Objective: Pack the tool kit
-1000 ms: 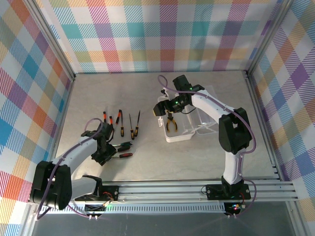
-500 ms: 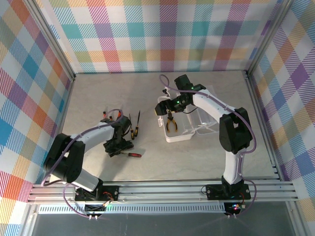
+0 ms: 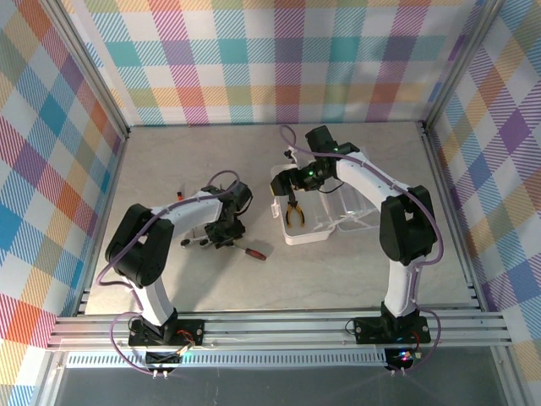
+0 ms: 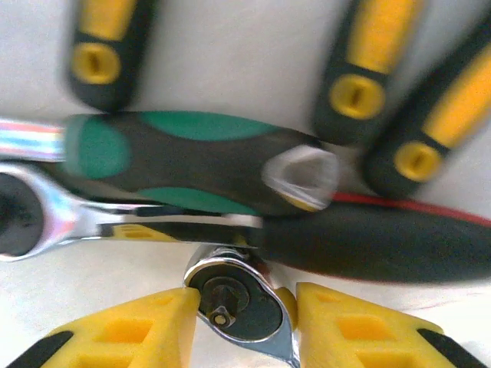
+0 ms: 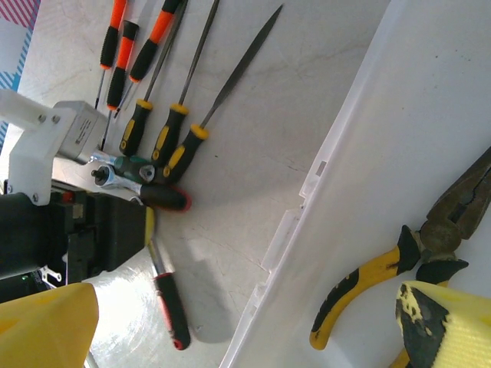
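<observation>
- clear case (image 3: pixel 338 224) right of table centre; pliers (image 3: pixel 294 216) lying inside
- right gripper (image 3: pixel 292 188) over the case; jaws spread wide, holding nothing
- left gripper (image 4: pixel 242 310) among loose tools left of the case; pads flank the ratchet head (image 4: pixel 230 291); clamped or not, cannot tell

A: Left arm delta?
B: It swung in from the near-left. The left pincer (image 3: pixel 226 230) now sits on the tool cluster, further right on the surface (image 3: pixel 355 271).
A: Anything shoved?
B: The red-handled screwdriver (image 3: pixel 254 252) slid right, out of the cluster, and turned. The right pincer (image 3: pixel 296 182) nudged slightly right.
</observation>
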`<state>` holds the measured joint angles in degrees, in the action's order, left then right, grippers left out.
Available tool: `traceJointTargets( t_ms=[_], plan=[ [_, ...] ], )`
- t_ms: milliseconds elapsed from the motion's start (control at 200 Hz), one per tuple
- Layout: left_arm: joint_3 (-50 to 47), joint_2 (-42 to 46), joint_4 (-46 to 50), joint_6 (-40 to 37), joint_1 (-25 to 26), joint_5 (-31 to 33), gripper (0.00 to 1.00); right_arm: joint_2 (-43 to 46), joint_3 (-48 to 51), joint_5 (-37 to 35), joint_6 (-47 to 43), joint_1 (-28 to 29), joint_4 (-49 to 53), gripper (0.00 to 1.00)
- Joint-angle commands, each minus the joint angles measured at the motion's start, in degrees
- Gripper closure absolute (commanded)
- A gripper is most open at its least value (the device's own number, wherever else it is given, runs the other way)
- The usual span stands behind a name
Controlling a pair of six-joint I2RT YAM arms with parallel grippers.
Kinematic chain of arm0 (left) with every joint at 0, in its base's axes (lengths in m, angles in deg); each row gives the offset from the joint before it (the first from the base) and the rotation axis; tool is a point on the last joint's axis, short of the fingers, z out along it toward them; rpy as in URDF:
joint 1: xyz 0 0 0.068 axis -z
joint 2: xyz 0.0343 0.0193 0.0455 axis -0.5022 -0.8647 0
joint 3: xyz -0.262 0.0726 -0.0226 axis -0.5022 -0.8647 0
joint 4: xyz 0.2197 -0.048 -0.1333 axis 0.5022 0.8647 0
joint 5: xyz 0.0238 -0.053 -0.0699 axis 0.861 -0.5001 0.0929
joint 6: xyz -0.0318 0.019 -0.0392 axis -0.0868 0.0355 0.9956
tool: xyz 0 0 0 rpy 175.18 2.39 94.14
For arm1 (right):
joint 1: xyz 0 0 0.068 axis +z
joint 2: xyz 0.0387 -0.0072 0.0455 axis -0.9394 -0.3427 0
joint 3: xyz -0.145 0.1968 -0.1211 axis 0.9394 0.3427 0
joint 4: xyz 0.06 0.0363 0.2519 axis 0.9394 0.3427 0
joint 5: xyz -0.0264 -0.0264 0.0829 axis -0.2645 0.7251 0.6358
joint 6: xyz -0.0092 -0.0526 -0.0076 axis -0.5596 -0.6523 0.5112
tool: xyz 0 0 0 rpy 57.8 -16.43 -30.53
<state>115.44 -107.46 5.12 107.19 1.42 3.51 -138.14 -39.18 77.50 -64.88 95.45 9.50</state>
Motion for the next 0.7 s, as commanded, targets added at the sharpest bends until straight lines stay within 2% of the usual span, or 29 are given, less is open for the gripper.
traceJointTargets(
  t_ms=[0, 285, 520, 695],
  plan=[
    [1.22, -8.31, -15.27, -1.24, 0.84, -4.96, 0.64, 1.84, 0.29, -0.63, -1.30, -0.54, 2.13, 0.01],
    [8.23, -11.99, -14.19, -8.76, 0.08, -2.62, 0.63, 2.82, 0.00, -2.35, -1.26, -0.53, 3.21, 0.01],
    [8.64, -11.10, -13.01, -13.18, -1.33, -3.78, 0.42, 3.60, 1.00, -3.18, -1.08, -0.54, 3.15, 0.01],
    [9.50, -11.65, -12.83, -14.54, -2.02, -4.24, 0.39, 3.83, 0.80, -3.48, -1.23, -0.54, 3.64, 0.01]
  ],
)
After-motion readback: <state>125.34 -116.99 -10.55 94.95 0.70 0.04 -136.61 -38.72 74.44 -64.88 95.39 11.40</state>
